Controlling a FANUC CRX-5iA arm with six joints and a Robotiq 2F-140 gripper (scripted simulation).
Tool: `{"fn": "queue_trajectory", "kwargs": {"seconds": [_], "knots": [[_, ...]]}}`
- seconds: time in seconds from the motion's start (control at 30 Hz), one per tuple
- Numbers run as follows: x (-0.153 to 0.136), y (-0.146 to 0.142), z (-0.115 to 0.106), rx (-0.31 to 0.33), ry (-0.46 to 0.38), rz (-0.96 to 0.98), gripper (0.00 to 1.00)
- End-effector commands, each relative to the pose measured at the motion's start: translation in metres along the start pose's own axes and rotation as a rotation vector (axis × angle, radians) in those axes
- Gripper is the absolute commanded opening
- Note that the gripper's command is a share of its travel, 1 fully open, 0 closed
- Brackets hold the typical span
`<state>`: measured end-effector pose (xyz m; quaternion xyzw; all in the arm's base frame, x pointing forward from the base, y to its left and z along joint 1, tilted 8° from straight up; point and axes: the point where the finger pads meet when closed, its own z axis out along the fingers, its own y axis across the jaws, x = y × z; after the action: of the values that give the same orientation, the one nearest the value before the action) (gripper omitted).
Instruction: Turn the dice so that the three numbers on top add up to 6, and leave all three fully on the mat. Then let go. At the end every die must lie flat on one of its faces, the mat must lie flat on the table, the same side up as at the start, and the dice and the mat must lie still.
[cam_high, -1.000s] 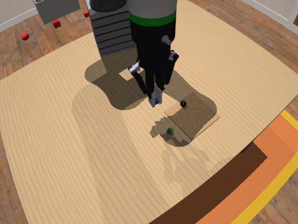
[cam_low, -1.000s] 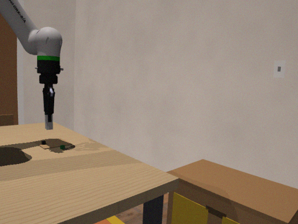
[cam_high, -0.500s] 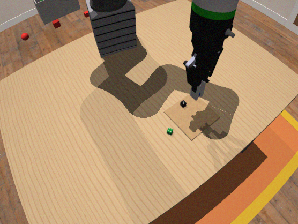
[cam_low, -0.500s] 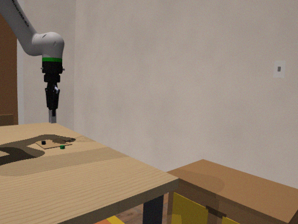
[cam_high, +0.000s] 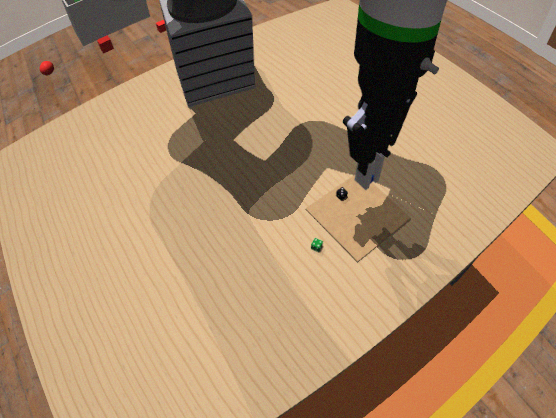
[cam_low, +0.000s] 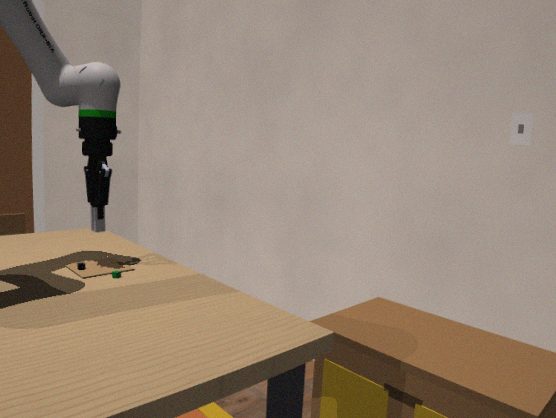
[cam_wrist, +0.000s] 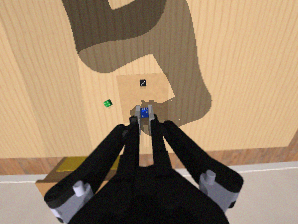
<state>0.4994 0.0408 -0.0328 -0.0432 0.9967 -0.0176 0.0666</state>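
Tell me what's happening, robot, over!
Gripper shut on blue die, up above the mat. Black die on mat; green die off it, on table. Nothing in the way.

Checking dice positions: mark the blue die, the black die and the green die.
blue die (cam_wrist: 144, 113), wrist view, its visible face between the shut fingers.
black die (cam_high: 342, 193), top view, its top face.
green die (cam_high: 316, 244), top view, its top face.

arm lettering (cam_low: 36, 31): dark print on the white upper link, too small to read
dice pips: not countable
elsewhere: no legible text
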Motion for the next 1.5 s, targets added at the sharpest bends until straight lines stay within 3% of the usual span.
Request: {"fn": "queue_trajectory", "kwargs": {"seconds": [0.0, 0.7, 1.47], "knots": [[0.000, 0.000, 0.009, 0.000, 0.000, 0.000, 0.07], [0.000, 0.000, 0.086, 0.000, 0.000, 0.000, 0.07], [0.000, 0.000, 0.091, 0.000, 0.000, 0.000, 0.07]]}}
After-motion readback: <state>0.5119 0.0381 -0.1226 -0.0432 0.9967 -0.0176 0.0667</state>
